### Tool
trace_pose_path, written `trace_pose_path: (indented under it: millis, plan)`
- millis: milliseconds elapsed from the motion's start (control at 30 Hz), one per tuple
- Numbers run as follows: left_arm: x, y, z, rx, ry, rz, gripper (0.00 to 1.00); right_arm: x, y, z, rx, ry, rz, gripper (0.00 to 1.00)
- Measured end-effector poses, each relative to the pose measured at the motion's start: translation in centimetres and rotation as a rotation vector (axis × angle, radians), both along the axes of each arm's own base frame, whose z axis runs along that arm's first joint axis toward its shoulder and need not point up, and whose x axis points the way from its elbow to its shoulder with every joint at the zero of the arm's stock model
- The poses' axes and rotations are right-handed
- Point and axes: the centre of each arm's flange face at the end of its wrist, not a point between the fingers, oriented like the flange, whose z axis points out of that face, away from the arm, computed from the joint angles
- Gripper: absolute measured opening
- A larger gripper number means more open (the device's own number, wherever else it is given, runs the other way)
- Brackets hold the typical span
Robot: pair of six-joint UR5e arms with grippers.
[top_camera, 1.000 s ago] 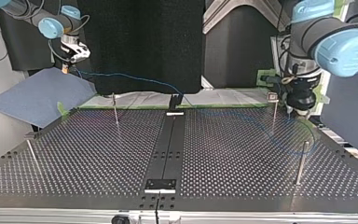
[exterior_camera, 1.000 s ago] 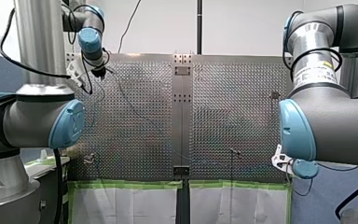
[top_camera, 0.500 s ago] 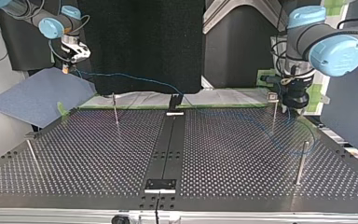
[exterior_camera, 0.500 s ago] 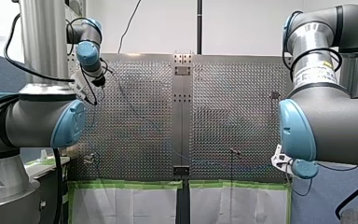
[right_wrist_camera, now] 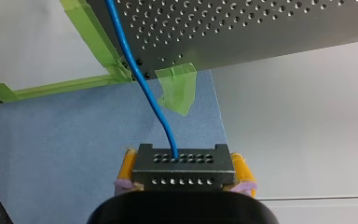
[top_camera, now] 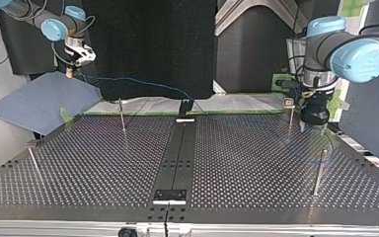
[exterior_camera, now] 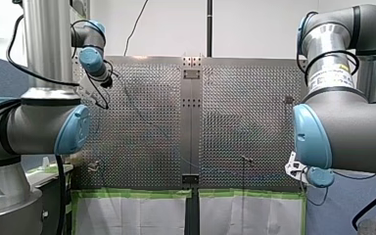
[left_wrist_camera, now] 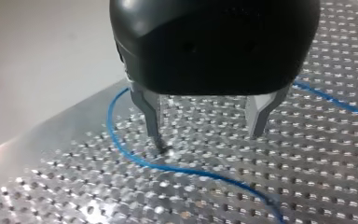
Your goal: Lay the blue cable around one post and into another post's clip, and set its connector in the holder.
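Observation:
The blue cable (top_camera: pixel 143 82) runs from my right gripper (top_camera: pixel 70 72), off the table at the top view's left, across to the plate and curls in a loop (top_camera: pixel 325 148) at that view's right. My right gripper (right_wrist_camera: pixel 181 164) has its yellow pads shut on the black connector (right_wrist_camera: pixel 181 169), held above a blue mat. My left gripper (left_wrist_camera: pixel 207 137), black with metal fingers, hangs open just over the perforated plate, with the cable (left_wrist_camera: pixel 168 165) curving under its fingertips. In the top view my left gripper (top_camera: pixel 311 124) sits beside a clip-topped post (top_camera: pixel 289 116).
More thin posts stand on the plate (top_camera: pixel 122 117), (top_camera: pixel 320 170), (top_camera: pixel 33 162). A black holder (top_camera: pixel 185 106) sits at the far end of the centre strip. The blue mat (top_camera: pixel 44 101) lies off the plate's far left corner, with green tape (right_wrist_camera: pixel 177 91) along the edge.
My left arm has swung in and lowered its gripper toward the plate beside the clip post. My right gripper and the connector have stayed put.

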Motion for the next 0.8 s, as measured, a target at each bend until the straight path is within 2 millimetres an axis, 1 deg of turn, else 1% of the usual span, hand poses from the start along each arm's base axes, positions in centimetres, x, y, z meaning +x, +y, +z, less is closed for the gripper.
trace_pose_path:
  millis: [333,600,800]
  plan:
    - [2.2,1.9,1.5,-0.062,-0.109,0.05,0.91,0.0,0.0,0.0,0.0,0.002,0.001,0.0]
    - [4.4,3.3,0.9,-0.132,-0.169,0.062,0.91,0.1,0.1,0.0,0.004,0.005,0.002,0.0]
    - [6.2,4.7,1.1,-0.173,-0.224,0.081,0.91,0.1,0.1,0.0,0.005,0.008,0.003,0.0]
